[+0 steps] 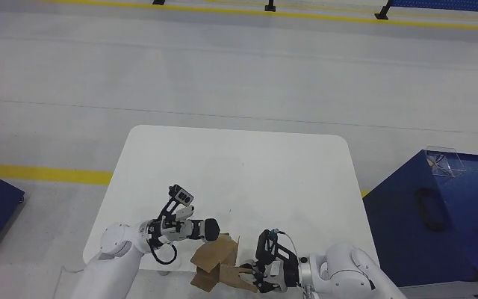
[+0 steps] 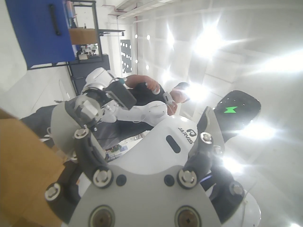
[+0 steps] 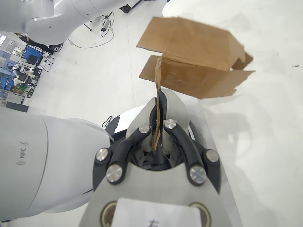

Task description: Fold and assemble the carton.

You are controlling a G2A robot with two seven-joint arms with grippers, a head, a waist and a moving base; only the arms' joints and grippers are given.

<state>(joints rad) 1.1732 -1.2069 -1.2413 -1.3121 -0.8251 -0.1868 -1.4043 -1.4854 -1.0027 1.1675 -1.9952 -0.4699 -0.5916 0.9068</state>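
carton (image 3: 196, 55): brown, partly unfolded, flaps loose, at the desk's (image 1: 239, 172) near edge
right fingers (image 3: 174, 106): clamped on one carton flap, edge-on between them
left fingers (image 2: 68, 121): spread apart, just beside carton, gripping nothing
arms: both raised, left higher, wrists facing inward

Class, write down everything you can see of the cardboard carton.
The carton is plain brown corrugated cardboard, half opened into a box shape, with its end flaps loose and not folded in. It is at the near edge of the white table. The right hand is shut on one thin flap, seen edge-on. The left hand is open close beside the carton. Whether it touches the carton cannot be told.
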